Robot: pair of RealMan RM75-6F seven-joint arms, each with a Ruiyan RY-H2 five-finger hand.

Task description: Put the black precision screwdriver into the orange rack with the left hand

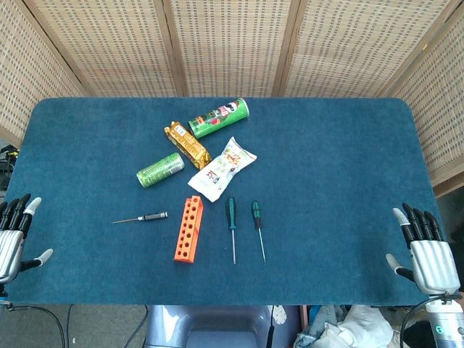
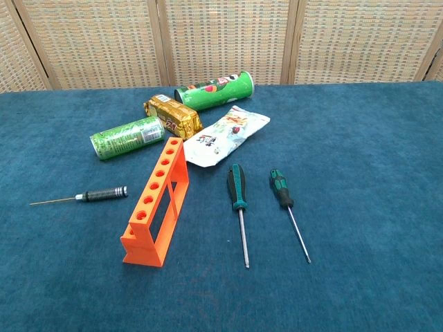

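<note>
The black precision screwdriver (image 1: 142,217) (image 2: 86,196) lies flat on the blue table, thin tip pointing left, just left of the orange rack (image 1: 188,229) (image 2: 156,201). The rack stands upright with a row of empty holes along its top. My left hand (image 1: 14,235) hovers at the table's left edge, fingers spread and empty, well left of the screwdriver. My right hand (image 1: 426,252) stays at the right front corner, also spread and empty. Neither hand shows in the chest view.
Two green-handled screwdrivers (image 1: 232,226) (image 1: 257,228) lie right of the rack. Behind it sit a green can (image 1: 160,170), a gold snack pack (image 1: 187,143), a green chip tube (image 1: 219,118) and a white pouch (image 1: 222,169). Wicker screens back the table (image 1: 341,167).
</note>
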